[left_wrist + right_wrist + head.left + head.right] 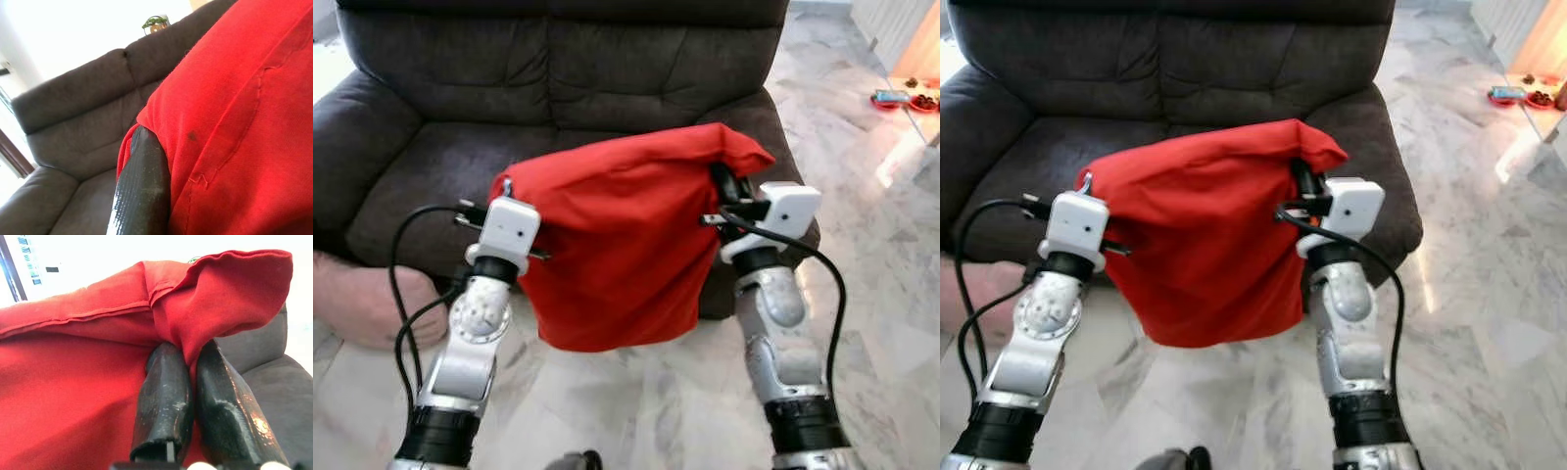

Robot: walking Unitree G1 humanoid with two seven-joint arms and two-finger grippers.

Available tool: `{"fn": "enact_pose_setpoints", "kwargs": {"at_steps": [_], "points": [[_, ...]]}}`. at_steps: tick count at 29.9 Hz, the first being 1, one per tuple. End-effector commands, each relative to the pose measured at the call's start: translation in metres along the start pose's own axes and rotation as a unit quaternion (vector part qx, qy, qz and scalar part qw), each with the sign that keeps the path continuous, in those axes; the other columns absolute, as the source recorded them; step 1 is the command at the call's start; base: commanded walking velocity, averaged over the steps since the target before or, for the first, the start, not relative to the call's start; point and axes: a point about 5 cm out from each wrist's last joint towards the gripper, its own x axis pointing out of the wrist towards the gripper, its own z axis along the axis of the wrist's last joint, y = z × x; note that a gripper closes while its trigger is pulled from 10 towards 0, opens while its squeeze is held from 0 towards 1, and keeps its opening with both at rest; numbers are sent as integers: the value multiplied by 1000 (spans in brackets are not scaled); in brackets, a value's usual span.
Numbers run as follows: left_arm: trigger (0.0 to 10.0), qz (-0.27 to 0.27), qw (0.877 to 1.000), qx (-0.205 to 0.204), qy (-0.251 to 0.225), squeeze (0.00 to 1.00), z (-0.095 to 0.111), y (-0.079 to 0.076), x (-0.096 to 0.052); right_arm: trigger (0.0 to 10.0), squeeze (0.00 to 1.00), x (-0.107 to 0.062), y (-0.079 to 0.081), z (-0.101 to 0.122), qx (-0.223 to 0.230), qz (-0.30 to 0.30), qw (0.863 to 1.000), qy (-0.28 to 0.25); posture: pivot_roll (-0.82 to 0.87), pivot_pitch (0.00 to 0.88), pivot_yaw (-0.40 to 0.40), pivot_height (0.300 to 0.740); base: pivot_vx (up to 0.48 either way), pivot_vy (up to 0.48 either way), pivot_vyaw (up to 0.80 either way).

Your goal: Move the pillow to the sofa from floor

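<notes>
red pillow hanging in the air just in front of the sofa seat | right gripper pinching a top corner, left gripper gripping other edge | thin cloth grip, could slip and drop

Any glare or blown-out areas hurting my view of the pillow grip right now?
Both wrist views: background blown out white, yet the red pillow and right gripper pinching its corner stay clear. Left wrist view: left gripper finger sharp against fabric. Eye views: window glare on the marble floor, sofa evenly lit.
</notes>
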Motion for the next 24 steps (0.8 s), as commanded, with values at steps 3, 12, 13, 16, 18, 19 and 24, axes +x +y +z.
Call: {"fn": "enact_pose_setpoints", "kwargs": {"at_steps": [3,12,13,16,18,19,24], "points": [[10000,24,999,0,-37,0,15,11,4,10000,0,6,9,16,4,14,999,-43,84,149,-18,740,315,0,0],[10000,33,998,0,-44,0,19,14,6,10000,0,7,9,18,5,16,999,-46,83,149,-21,740,297,0,0],[10000,35,998,0,-48,0,21,16,7,10000,0,7,9,18,5,16,999,-47,84,149,-21,740,285,0,0],[10000,36,998,0,-51,0,23,17,8,10000,0,7,10,19,6,17,999,-48,85,149,-21,740,286,0,0],[10000,41,997,0,-59,0,27,20,11,10000,0,9,11,21,9,18,999,-51,84,149,-21,740,289,0,0],[10000,42,997,-1,-59,0,28,20,11,10000,0,9,11,21,10,18,998,-51,84,149,-21,740,285,0,0],[10000,43,997,-1,-65,0,31,21,12,10000,0,9,11,21,9,19,998,-52,85,150,-20,740,287,0,0]]}}
